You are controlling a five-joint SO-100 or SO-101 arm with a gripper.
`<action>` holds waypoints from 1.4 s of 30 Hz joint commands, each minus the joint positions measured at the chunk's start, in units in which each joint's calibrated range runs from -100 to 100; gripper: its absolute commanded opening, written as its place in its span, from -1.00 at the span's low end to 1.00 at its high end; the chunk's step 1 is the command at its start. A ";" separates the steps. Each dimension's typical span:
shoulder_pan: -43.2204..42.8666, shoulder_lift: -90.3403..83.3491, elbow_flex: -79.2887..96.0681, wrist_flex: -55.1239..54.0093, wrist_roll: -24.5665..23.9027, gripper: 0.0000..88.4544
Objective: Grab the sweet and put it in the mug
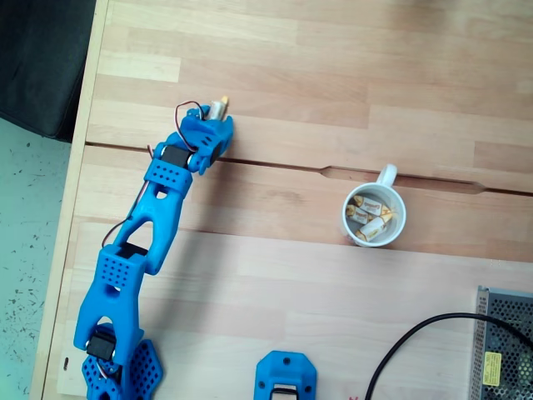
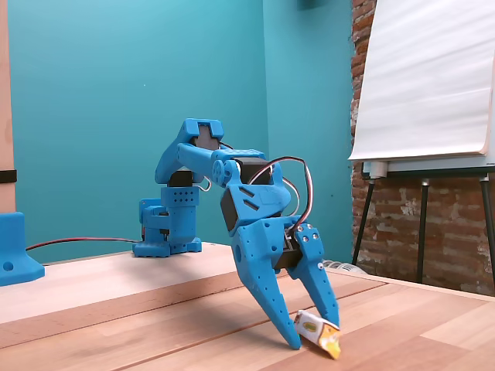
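Note:
In a fixed view from above, the blue arm reaches to the upper left of the wooden table, and my gripper (image 1: 215, 113) points down over the sweet (image 1: 219, 105), whose whitish end peeks out past the fingers. In a fixed view from the side, my gripper (image 2: 311, 334) is closing on the sweet (image 2: 317, 329), a whitish wrapper with a yellow-orange twisted end that touches the tabletop. The white mug (image 1: 346, 218) stands well to the right with its handle pointing away, and several wrapped sweets (image 1: 371, 218) lie inside it.
A black cable (image 1: 416, 342) and a grey perforated metal box (image 1: 504, 342) sit at the bottom right. A blue printed part (image 1: 285, 379) lies at the bottom edge. A seam (image 1: 275, 164) runs across the boards. An easel with a white board (image 2: 425, 85) stands beyond the table.

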 commanded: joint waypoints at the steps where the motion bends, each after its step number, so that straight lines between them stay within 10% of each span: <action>1: -0.20 -0.96 -2.86 -0.93 -0.29 -0.92; 22: 1.39 -26.09 -2.95 0.20 -5.18 -0.92; 42: 31.53 -43.64 13.64 -0.84 -7.57 -0.92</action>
